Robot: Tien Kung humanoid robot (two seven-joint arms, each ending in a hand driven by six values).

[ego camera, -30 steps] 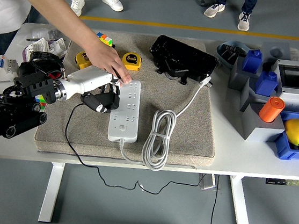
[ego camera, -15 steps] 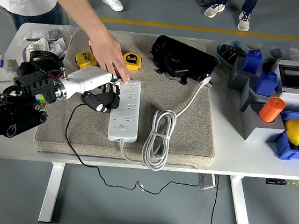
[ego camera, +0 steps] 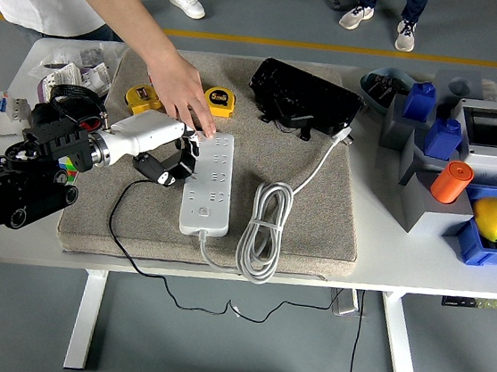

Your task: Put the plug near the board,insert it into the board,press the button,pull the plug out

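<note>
The left hand (ego camera: 165, 148) grips the black plug (ego camera: 161, 169) at left of centre, just beside the white board (ego camera: 208, 184) (its cord trails down off the bench (ego camera: 420, 259)). A person's hand (ego camera: 184, 96) presses the board's upper end.

White power strip (ego camera: 208, 184) lies lengthwise on grey mat (ego camera: 307, 220), mat on white table (ego camera: 420, 259). Left hand (ego camera: 159, 144) at strip's 9 o'clock, fingers (ego camera: 183, 154) curled round black plug (ego camera: 159, 169), plug just beside strip's left edge; its black cord runs off toward 6 o'clock. Person's hand (ego camera: 183, 93) presses strip's 12 o'clock end. Coiled white cable (ego camera: 262, 228) at strip's 3 o'clock. Yellow tape measure (ego camera: 220, 101) at 12.
</note>
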